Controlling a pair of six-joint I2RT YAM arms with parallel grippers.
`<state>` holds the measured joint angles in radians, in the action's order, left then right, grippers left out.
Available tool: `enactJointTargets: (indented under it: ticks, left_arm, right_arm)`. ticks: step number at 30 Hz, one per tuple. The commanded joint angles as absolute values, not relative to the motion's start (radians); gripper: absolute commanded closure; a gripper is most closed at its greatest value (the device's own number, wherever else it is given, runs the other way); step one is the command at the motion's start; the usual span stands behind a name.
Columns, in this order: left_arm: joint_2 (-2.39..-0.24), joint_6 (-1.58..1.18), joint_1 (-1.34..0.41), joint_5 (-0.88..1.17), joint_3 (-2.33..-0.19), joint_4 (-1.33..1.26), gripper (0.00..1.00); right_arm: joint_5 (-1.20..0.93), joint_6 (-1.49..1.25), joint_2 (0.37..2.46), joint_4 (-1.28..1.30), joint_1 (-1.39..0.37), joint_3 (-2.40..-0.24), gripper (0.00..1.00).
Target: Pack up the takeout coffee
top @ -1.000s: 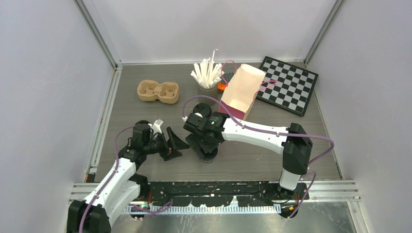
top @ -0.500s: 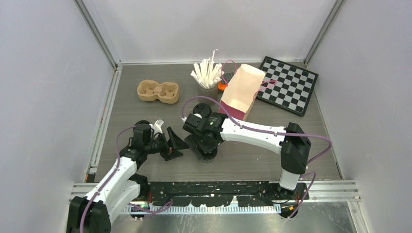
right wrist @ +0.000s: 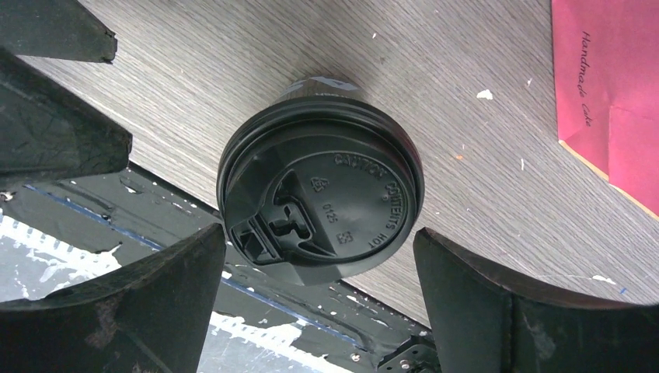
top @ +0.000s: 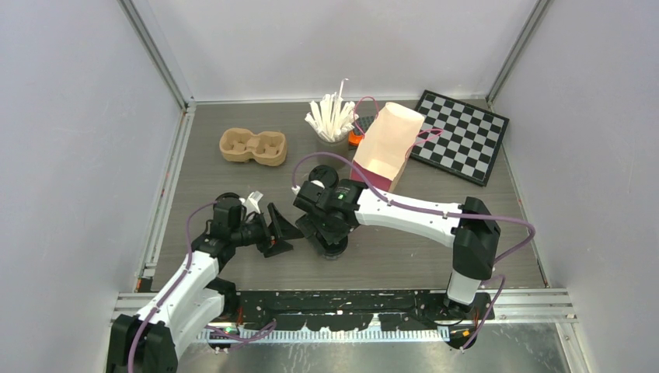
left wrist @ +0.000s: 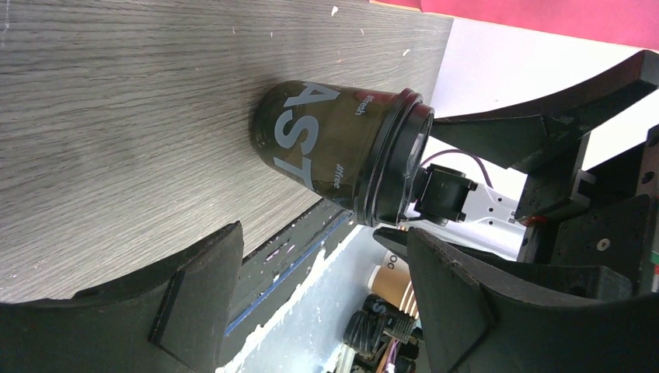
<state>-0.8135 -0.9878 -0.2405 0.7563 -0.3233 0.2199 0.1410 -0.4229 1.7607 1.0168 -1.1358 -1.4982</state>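
Grey wood-grain laminate surface [top: 233,186], lightly scuffed, inside a white-walled bay with aluminium corner posts. A black paint-flecked rail runs along the near edge.

Left arm: low, white forearm angled up from the near-left base. Its wrist is laid over so the left gripper [top: 281,233] points sideways at the cup. Its fingers are black matte wedges, spread apart with nothing between them.

Takeout cup [left wrist: 326,148]: dark glossy paper, tapered, pale lettering, standing upright on the surface near the front edge, just right of the left fingers. Its lid [right wrist: 326,198] is a round black plastic dome with embossed text and a sip tab.

Right arm: upright post at near-right, long white forearm reaching left, wrist bent down. The right gripper [right wrist: 319,241] hangs over the lid, fingers released, one on each side with a gap on both.

Farther back:
- pale paper bag [top: 386,144] with a magenta side
- tan moulded pulp tray [top: 252,146] with two wells
- grey cup of white sticks [top: 332,120]
- black-and-white chessboard [top: 460,134], far right
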Motion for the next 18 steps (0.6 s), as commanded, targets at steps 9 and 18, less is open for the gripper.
enactJointTargets:
  ticks: [9,18]
  left_arm:
    - [-0.788,-0.978,-0.237,0.795,-0.34,0.177,0.21]
    - [-0.791,-0.971,-0.288,0.734,-0.357,0.154,0.28]
  right_arm:
    - [0.151,-0.444,1.658,1.038,-1.134,-1.535,0.05]
    - [0.199,-0.482,1.615,0.974,-1.135,-1.503,0.26]
